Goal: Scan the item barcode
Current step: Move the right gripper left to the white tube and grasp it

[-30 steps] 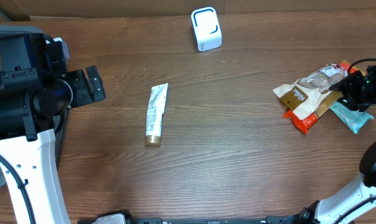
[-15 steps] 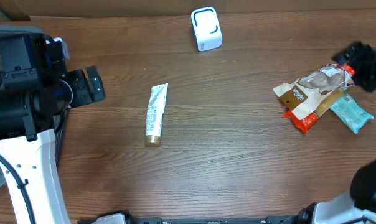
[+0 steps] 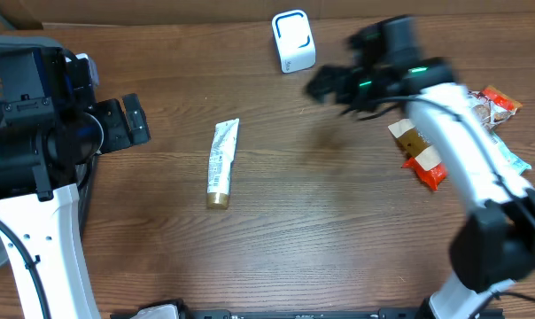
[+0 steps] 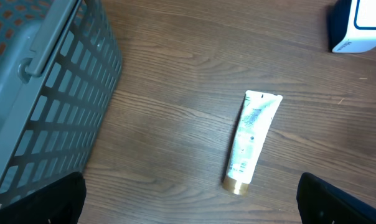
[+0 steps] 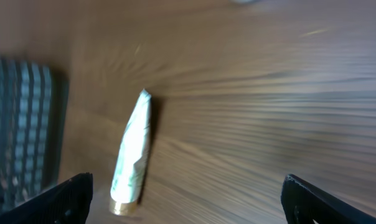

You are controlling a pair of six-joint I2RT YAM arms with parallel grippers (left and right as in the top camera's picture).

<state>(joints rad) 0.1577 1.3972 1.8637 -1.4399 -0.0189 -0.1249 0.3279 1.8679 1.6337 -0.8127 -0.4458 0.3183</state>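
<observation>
Right tool is being shown spread wide, nothing between the fingers, blurred in the overhead view, hanging above the table between the scanner and the snack packets. Left tool is also being shown wide and empty, at the left side just beside the basket.

The tube is being seen lying flat left of the table's middle, apart from everything. Bare wood is being shown all around it, with open room on every side. The basket wall is being seen as grey plastic lattice, and the table as dark wood grain. The scanner is being shown as a white rounded box with a blue rim, near the far edge.

The tube is being seen as flat, white and soft-sided. Its long axis is being shown running far to near, slightly tilted, with the gold cap toward the near edge and the crimped end toward the scanner.
</observation>
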